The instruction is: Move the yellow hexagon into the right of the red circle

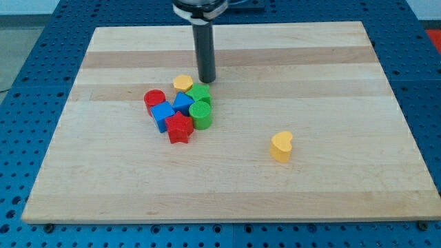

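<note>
The bench [227, 186] is carrying every block, and most of its surface is lying bare. The arm is ending in a dark rod, not in jaws, so nothing is opening, closing or holding anything — contact is by pushing only. My tip [207, 80] is resting on the bench just toward the view's upper right of the cluster, near the yellow hexagon [182, 83] and apparently just clear of the green block [200, 92] below it.

The cluster is sitting left of centre. It is comprising the red circle [155, 99] at its left edge, two blue blocks [162, 114] [182, 102] in the middle, a green cylinder [201, 114] on the right, and a red star [179, 127] at the view's bottom. A yellow heart [281, 146] is standing well apart, toward the view's lower right.

Task status: the yellow hexagon is lying at the view's top of the cluster — up and to the right of the red circle, near it but not level with it. The position directly right of the red circle is being occupied by a blue block. Judged from this, the task is not complete; the hexagon is still needing a push down and into that position, and the packed neighbours are likely to be shifting with it.
</note>
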Motion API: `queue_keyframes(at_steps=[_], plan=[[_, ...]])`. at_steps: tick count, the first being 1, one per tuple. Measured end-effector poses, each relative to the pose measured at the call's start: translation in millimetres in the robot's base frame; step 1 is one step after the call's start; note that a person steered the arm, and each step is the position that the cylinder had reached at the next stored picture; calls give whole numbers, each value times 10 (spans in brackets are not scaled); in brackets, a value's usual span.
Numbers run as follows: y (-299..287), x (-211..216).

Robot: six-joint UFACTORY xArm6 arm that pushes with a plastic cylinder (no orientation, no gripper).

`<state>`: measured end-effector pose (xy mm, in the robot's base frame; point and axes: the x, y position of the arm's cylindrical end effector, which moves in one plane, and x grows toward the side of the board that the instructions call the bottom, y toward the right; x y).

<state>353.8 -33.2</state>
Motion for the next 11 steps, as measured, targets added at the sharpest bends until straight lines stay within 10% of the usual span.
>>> queue_keyframes(at_steps=[11], plan=[[-927,91]])
